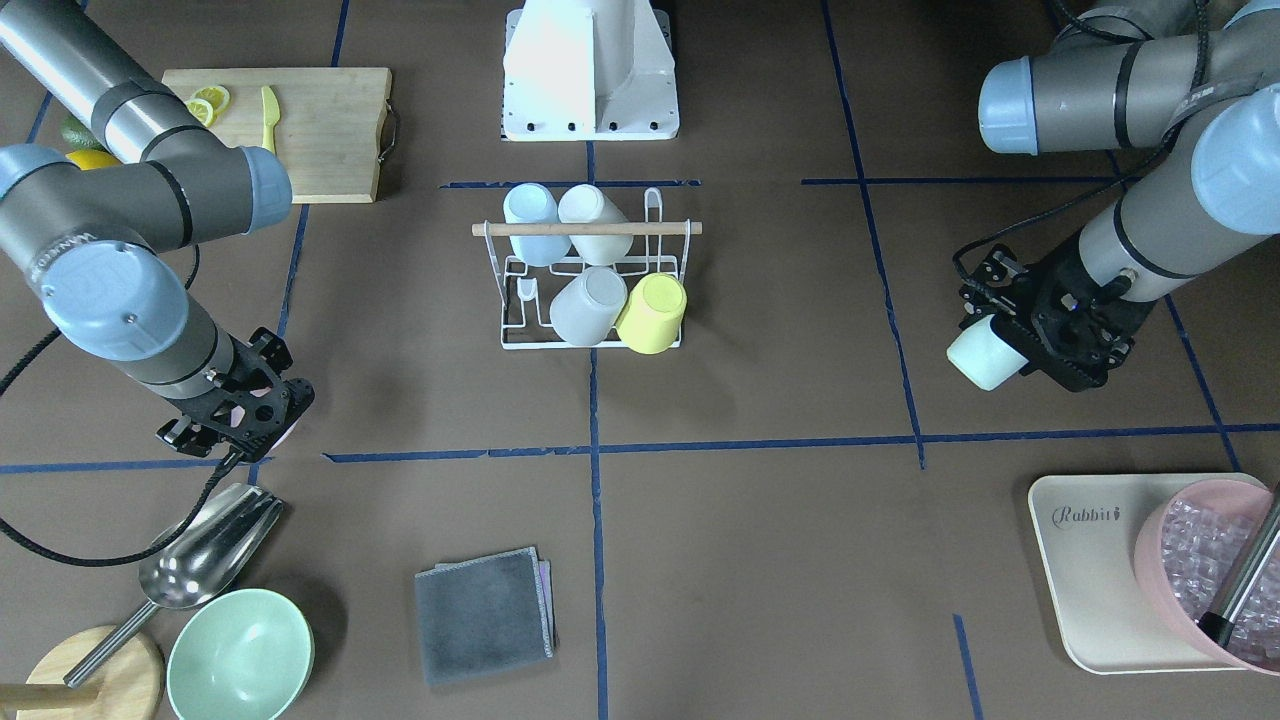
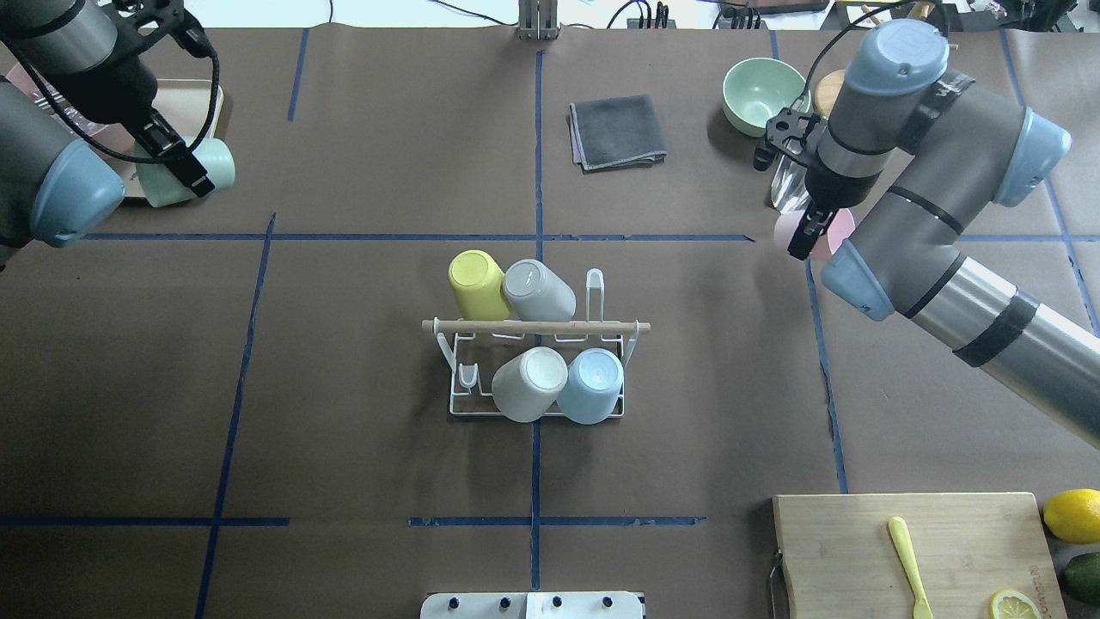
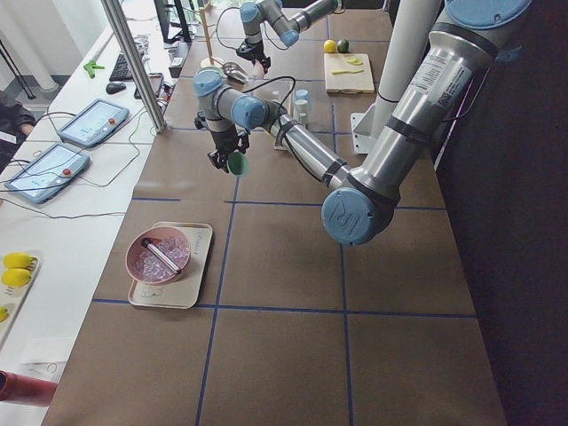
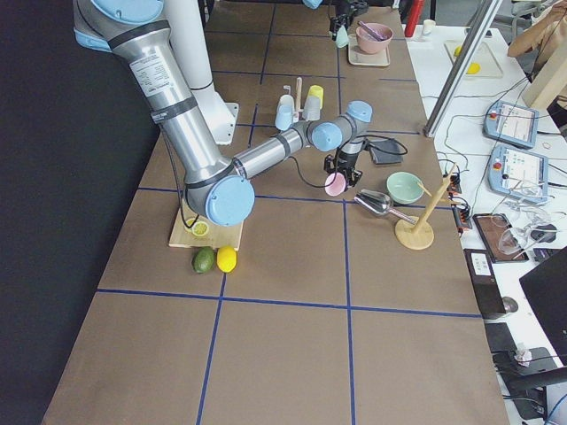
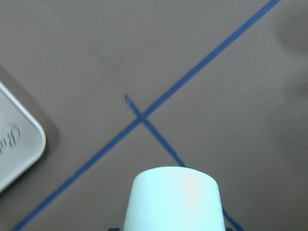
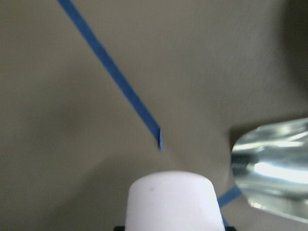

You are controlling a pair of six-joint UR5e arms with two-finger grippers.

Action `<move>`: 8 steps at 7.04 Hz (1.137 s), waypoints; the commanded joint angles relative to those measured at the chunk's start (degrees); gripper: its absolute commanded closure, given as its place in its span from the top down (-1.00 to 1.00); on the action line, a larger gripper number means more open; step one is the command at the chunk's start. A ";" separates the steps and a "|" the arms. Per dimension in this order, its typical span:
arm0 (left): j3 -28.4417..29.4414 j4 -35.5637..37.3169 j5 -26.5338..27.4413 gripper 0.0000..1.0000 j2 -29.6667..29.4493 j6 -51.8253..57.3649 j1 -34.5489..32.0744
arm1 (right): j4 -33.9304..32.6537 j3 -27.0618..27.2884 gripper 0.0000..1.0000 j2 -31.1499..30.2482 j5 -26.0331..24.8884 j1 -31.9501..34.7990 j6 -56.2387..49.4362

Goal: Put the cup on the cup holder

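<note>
The left gripper [image 2: 185,169] is clenched on a mint cup [image 2: 219,163] held upright off the table. Its wrist camera shows only the cup's base over crossing tape lines, with a corner of a cream tray [image 1: 1080,590] just beside the gripper. The front-facing view shows the tray's "Rabbit" lettering and the pink tub [image 1: 1190,520] on it, which holds ice cubes and a metal handle.

The cup holder [image 2: 533,326] stands between the two grippers, well apart from both and nearer the robot's base than either. Four tilted cups sit on its prongs: yellow and grey on the grippers' side, off-white and pale blue on the base side.

The right gripper [image 2: 812,234] is closed on a pink cup [image 2: 834,225]. The overhead view shows part of the cup; the front-facing view hides nearly all of it behind the gripper. The right wrist camera catches a metal scoop [image 6: 272,168] just beside it. A green bowl [image 2: 760,94] and a grey cloth [image 2: 617,131] lie beyond this gripper, and a cutting board [image 2: 859,550] with lemon slices [image 1: 208,103] lies well behind it.

The table [image 2: 344,387] is covered in brown paper marked with blue tape. The side views add a white bench with tablets [image 3: 93,122] and cables.
</note>
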 commanded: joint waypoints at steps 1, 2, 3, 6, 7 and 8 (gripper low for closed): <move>-0.46 -18.03 0.23 -0.91 0.03 -5.84 1.83 | 26.21 0.21 -0.89 -0.56 6.50 2.88 14.31; -0.46 -24.03 0.23 -0.91 0.20 -5.86 2.27 | 38.18 -0.23 -0.87 -0.04 6.08 2.36 22.47; -0.46 -31.57 0.32 -0.92 0.29 -5.94 2.28 | 49.44 -0.15 -0.86 1.01 2.77 0.79 27.43; -7.01 -49.50 9.21 -0.92 3.78 -9.28 10.32 | 84.94 -0.41 -0.84 -0.11 -26.66 -19.09 36.69; -11.05 -55.32 14.16 -0.92 7.03 -9.72 14.97 | 91.06 -0.32 -0.84 -0.90 -30.79 -21.87 36.79; -15.88 -59.12 19.60 -0.92 10.98 -11.90 18.85 | 95.30 -0.32 -0.84 -1.52 -30.75 -22.16 36.79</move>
